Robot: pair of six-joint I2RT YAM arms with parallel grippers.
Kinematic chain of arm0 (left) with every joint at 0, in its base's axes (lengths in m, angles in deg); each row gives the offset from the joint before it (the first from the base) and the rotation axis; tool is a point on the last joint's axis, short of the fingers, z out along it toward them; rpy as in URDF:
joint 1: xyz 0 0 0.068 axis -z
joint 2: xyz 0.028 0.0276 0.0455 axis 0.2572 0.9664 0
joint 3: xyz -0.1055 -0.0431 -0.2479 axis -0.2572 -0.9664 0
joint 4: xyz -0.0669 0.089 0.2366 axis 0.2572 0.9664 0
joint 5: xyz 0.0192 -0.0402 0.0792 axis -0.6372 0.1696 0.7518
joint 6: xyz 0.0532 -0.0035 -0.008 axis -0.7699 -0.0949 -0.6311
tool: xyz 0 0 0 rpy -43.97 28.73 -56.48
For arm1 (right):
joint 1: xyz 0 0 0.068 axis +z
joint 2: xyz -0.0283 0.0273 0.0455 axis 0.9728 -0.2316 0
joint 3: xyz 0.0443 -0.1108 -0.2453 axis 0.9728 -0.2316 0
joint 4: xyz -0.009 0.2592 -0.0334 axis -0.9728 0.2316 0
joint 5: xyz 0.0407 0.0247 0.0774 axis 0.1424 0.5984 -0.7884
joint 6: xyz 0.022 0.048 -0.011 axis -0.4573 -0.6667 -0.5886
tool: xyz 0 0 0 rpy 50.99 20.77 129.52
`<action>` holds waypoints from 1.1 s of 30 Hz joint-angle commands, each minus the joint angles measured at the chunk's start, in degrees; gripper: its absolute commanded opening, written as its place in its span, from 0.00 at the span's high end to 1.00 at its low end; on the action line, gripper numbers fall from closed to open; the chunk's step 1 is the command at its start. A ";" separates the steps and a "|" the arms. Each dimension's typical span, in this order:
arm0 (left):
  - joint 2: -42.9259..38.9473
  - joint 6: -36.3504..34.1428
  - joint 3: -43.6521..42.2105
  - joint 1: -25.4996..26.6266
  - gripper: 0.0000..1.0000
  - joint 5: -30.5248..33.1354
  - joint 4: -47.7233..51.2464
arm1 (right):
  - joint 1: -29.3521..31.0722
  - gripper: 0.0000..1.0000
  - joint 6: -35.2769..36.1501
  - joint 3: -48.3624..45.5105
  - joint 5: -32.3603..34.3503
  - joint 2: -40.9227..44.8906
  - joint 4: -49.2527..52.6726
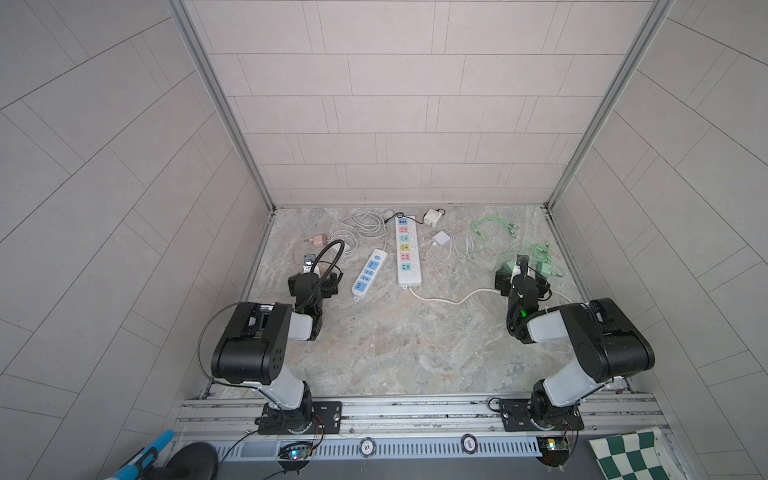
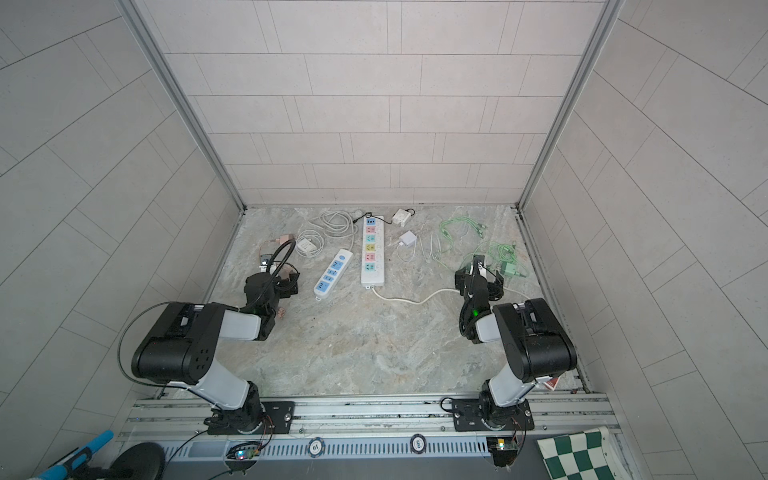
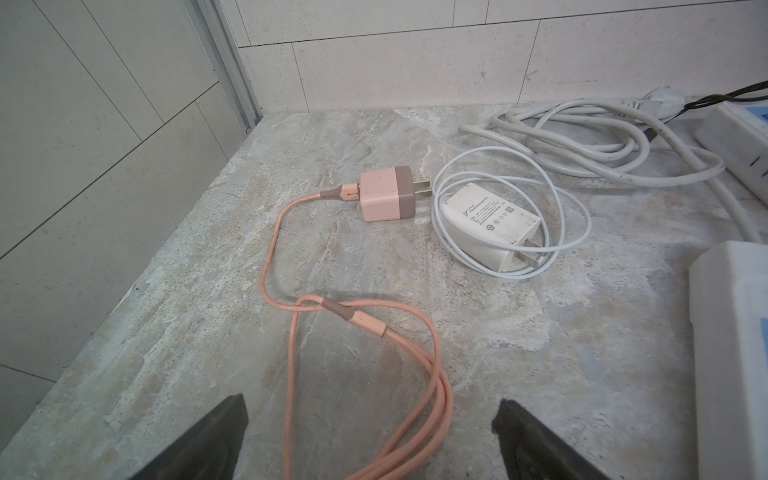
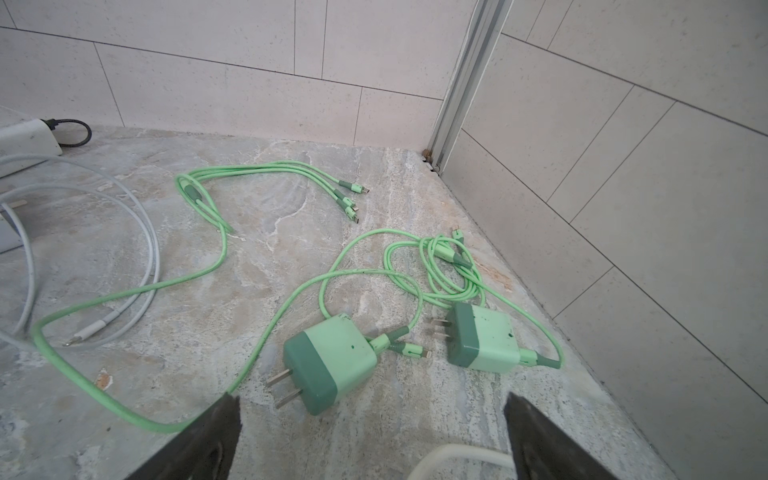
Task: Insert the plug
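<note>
A pink plug [image 3: 386,195] with a pink cable [image 3: 415,332] lies flat at the back left, prongs toward a white charger [image 3: 490,224]. My left gripper [image 3: 370,424] hangs open over the cable's loops, holding nothing. Two green plugs [image 4: 330,365] [image 4: 484,338] lie on the right; my right gripper [image 4: 372,419] is open just short of the nearer one, empty. In both top views a long white power strip [image 1: 406,253] [image 2: 372,251] with coloured sockets and a short blue-and-white strip [image 1: 369,274] [image 2: 333,274] lie between the arms.
Coiled white cords [image 3: 582,141] lie at the back left and a white cube adapter [image 1: 432,217] and small white charger [image 1: 441,238] beside the long strip. Green multi-head cables [image 4: 270,174] spread on the right. The strip's white cord [image 1: 457,300] runs toward the right arm. Tiled walls enclose three sides.
</note>
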 commanded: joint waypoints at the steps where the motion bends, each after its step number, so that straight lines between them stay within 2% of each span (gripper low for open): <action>1: -0.85 0.66 1.07 0.25 0.00 -0.27 -0.40 | 0.27 0.01 0.01 0.17 0.95 0.14 -0.03; 5: -0.76 0.82 1.29 0.12 0.00 -0.14 -0.10 | 0.35 0.01 0.16 -0.03 1.39 0.14 -0.52; 6: -1.15 0.65 0.95 0.15 0.00 -0.05 -0.36 | 0.51 0.01 -0.08 -0.24 3.37 0.13 -1.29; 9: -3.11 -2.30 -2.82 0.38 0.00 -6.89 -6.14 | 0.55 0.01 -0.35 -1.34 3.67 0.98 -2.49; 12: -7.76 -2.23 -2.05 0.68 0.00 -5.94 -0.43 | 0.69 0.01 -0.22 -1.40 3.51 1.18 -2.58; 16: -14.17 -4.06 1.18 1.23 0.00 -8.67 10.85 | 0.55 0.01 0.59 -1.37 0.84 2.35 -1.62; 20: -18.27 -3.07 2.89 2.72 0.00 -6.78 16.15 | 0.83 0.01 0.30 5.58 1.20 15.43 21.70; 22: -19.75 -0.12 4.08 2.80 0.00 -7.32 18.55 | 0.83 0.01 0.42 7.30 -0.43 20.24 26.55; 24: -21.23 2.21 5.67 2.89 0.00 -9.06 21.85 | 0.89 0.01 2.19 7.11 -4.21 23.15 25.77; 28: -23.92 9.02 10.76 2.95 0.00 -12.61 33.49 | 0.99 0.01 -3.83 8.24 -9.88 28.15 33.13; 30: -24.49 10.75 13.20 2.95 0.00 -18.10 39.03 | 0.98 0.01 -7.50 9.96 -12.72 29.40 39.35; 33: -23.89 16.42 16.18 2.88 0.00 -21.15 45.95 | 1.00 0.01 -13.15 14.36 -16.24 30.05 51.99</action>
